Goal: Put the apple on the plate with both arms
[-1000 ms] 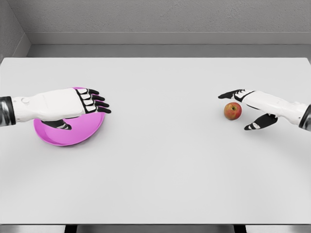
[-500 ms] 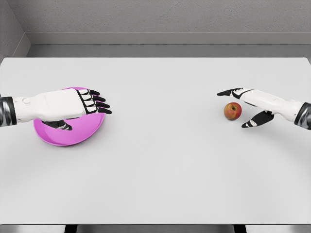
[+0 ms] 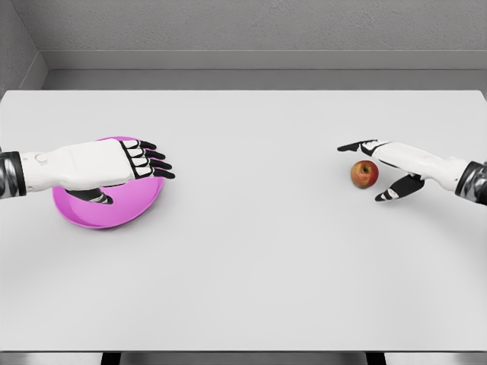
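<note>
Right hand shifted slightly left around untouched apple; left hand unchanged, open, over plate

You've got a wide, flat white table filling your view, with a plain grey wall running behind its far edge.

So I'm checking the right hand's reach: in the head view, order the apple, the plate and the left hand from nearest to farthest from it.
1. Apple, just left of the right hand, between its spread fingers.
2. Left hand, far across the table on the left.
3. Plate, under the left hand, its center slightly farther left; nearly a tie with the hand.
</note>
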